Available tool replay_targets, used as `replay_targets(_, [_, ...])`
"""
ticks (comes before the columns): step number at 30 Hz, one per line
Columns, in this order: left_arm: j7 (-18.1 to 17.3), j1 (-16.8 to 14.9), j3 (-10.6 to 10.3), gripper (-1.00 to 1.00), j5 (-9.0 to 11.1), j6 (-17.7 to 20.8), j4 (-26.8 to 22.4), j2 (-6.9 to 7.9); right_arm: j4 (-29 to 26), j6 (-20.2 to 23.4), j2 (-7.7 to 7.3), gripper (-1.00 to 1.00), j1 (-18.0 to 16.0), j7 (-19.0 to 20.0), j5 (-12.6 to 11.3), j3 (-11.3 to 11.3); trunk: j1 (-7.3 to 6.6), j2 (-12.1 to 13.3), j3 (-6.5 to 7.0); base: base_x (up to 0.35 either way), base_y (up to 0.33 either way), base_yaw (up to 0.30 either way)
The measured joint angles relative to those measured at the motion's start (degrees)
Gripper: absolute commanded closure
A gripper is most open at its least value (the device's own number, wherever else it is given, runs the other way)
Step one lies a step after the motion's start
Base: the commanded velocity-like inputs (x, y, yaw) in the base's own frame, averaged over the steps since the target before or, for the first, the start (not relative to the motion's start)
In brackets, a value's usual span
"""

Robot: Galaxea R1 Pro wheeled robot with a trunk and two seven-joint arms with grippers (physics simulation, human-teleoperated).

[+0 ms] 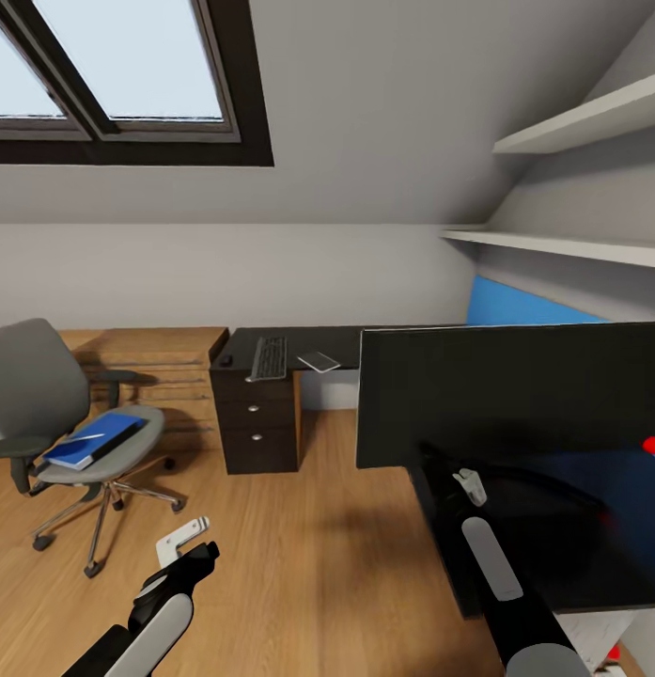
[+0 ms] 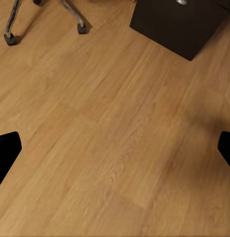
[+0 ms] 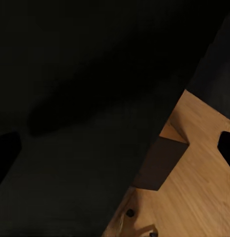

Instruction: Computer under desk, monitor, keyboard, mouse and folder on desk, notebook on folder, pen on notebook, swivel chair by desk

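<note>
The black monitor point(image 1: 510, 395) stands upright over the near wing of the glossy black desk point(image 1: 553, 555); its stand is hidden. My right gripper point(image 1: 463, 475) reaches up to the screen's lower left edge, and in the right wrist view its fingers point(image 3: 226, 145) are spread wide, open point(image 3: 115, 148) before a dark surface. On the desk's far wing lie the keyboard point(image 1: 269, 357), the mouse point(image 1: 226, 360) and the notebook point(image 1: 319, 361). The swivel chair point(image 1: 36, 385) at the left carries the blue folder point(image 1: 94, 442) with the pen point(image 1: 83, 437) on it. My left gripper point(image 1: 191, 547) hangs open point(image 2: 115, 148) over the floor.
The dark drawer unit point(image 1: 257, 423) point(image 2: 179, 24) stands under the far wing, with a light wooden chest point(image 1: 153, 367) behind the chair. A pale case point(image 1: 590, 635) shows under the near wing. Wall shelves point(image 1: 590, 122) hang at the right. Wooden floor point(image 1: 308, 545) lies between chair and desk.
</note>
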Motion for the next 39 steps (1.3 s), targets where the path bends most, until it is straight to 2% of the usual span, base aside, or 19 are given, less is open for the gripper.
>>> replay_targets(15, [0.01,0.00,-0.02,-1.00,-0.02,-0.01,0.01,0.01,-0.09,0.00,0.01,-1.00,0.00,0.09,-0.03,0.00,0.00,0.00,0.00,0.202,0.087,0.000])
replay_targets(34, [-0.01,0.00,0.07,-1.00,-0.05,-0.01,0.01,0.02,-0.09,0.05,0.01,-1.00,0.00,-0.02,-0.08,0.06,0.02,0.00,0.00,0.013,0.000,0.000])
replay_targets(39, [0.00,0.00,0.08,-1.00,-0.10,0.00,0.00,0.02,-0.09,0.08,0.00,-1.00,0.00,0.03,-0.09,0.08,0.00,0.00,0.00,0.117,0.144,0.000])
